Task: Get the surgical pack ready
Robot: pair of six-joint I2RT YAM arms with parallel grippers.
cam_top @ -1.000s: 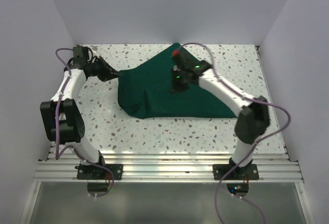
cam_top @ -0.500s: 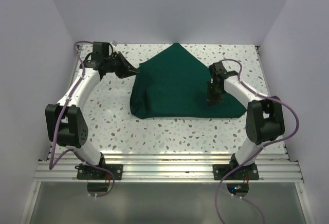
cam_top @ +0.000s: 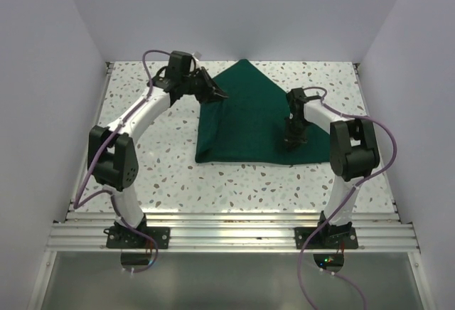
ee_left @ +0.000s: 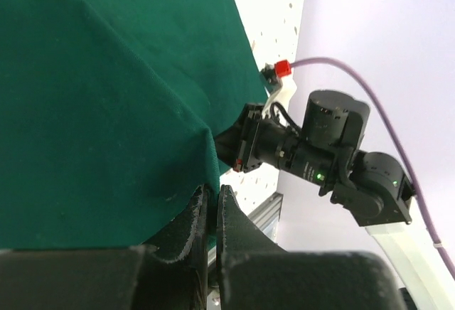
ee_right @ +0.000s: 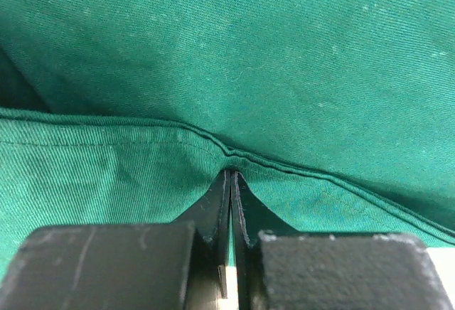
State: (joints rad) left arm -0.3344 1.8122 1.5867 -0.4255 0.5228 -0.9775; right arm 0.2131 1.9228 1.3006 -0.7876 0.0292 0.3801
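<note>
Drape (cam_top: 249, 121), apex toward far wall (cam_top: 234, 11), long axis left-right; left claw (cam_top: 220, 97) and right claw (cam_top: 291, 140) clenched on it.

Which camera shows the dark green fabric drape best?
The top external view: nearly the whole outline of the dark green matte fabric drape shows, peaked at the far side. The wrist views show only close-up patches and hems.

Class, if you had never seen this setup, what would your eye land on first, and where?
The dark green drape dominates, spread as a peaked shape across the far middle of the speckled table. The left gripper pinches its upper left edge, and the right gripper is shut on a hem near its right side.
</note>
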